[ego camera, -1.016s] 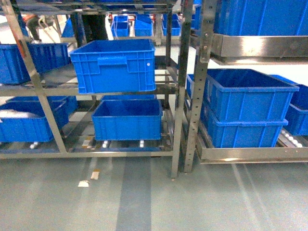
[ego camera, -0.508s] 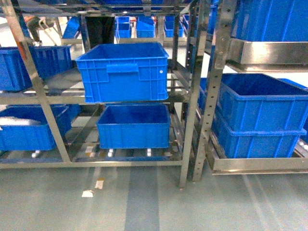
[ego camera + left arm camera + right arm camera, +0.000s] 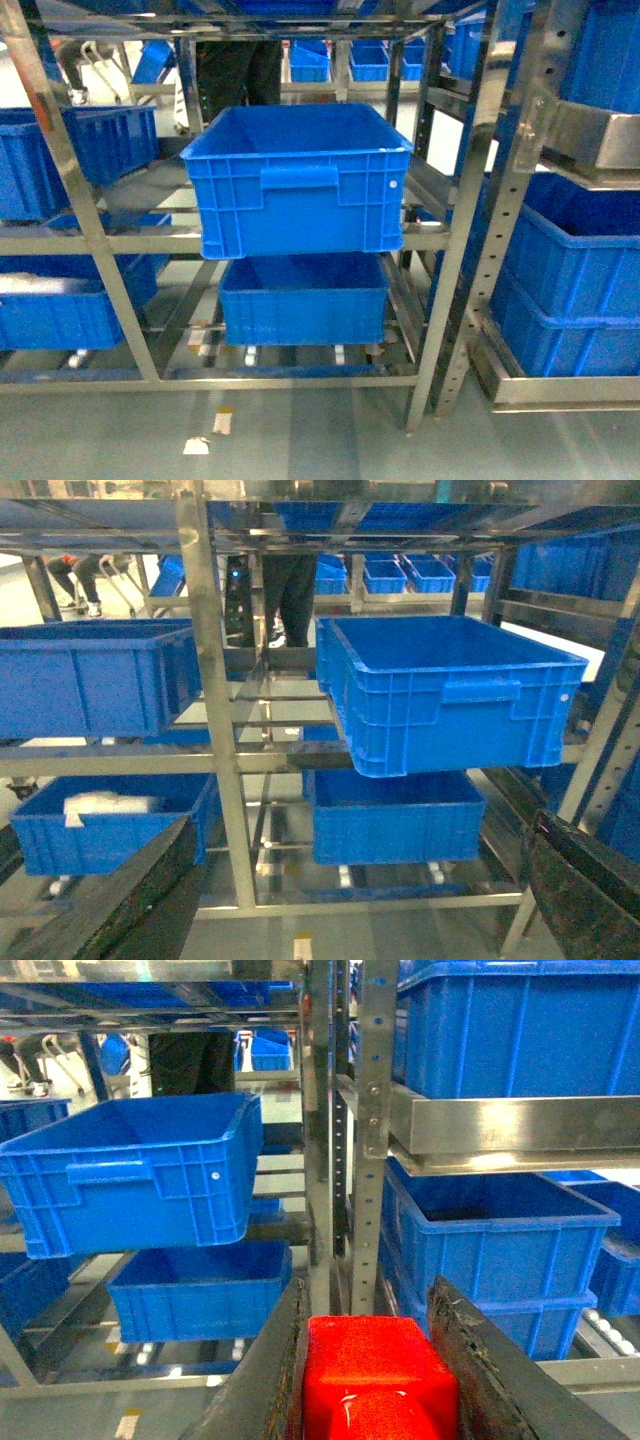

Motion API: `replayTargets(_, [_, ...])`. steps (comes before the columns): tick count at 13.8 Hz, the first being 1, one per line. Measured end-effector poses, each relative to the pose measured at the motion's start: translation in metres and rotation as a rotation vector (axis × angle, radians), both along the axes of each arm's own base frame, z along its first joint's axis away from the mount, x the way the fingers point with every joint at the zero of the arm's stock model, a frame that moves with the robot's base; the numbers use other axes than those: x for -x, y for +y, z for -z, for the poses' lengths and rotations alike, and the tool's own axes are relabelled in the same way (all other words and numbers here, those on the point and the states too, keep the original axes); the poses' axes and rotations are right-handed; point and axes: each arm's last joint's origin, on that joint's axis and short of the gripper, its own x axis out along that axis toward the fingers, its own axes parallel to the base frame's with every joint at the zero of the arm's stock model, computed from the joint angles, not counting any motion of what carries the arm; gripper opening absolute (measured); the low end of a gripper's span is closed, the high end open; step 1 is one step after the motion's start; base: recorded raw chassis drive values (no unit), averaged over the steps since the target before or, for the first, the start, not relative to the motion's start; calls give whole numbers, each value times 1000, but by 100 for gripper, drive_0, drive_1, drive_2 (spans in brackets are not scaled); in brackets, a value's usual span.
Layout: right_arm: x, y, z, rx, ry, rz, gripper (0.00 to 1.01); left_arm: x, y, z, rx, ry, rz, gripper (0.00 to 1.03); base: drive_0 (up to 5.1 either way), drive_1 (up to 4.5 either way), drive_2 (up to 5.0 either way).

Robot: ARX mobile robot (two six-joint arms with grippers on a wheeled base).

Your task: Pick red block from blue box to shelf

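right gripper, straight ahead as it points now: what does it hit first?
Probably the shelf: its perforated upright post stands dead ahead of the right gripper, which is shut on the red block. Depth unclear.

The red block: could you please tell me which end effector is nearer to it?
Right. The right end effector grips the red block between its fingers; the left end effector is open, holding nothing.

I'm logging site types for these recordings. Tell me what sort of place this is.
Probably a warehouse or factory storeroom: silver steel shelf racks with perforated posts, rows of bright blue ribbed crates on several tiers, and a bare grey floor.
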Motion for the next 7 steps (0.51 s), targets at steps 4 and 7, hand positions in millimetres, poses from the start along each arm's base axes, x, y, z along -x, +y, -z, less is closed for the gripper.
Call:
replayTargets(4, [0, 0, 0, 0, -1, 0, 29, 0, 0, 0, 0, -3, 1, 98, -258, 505, -231])
replayTargets(7, [0, 0, 0, 0, -1, 0, 29, 0, 0, 0, 0, 2, -2, 98, -82, 437, -343])
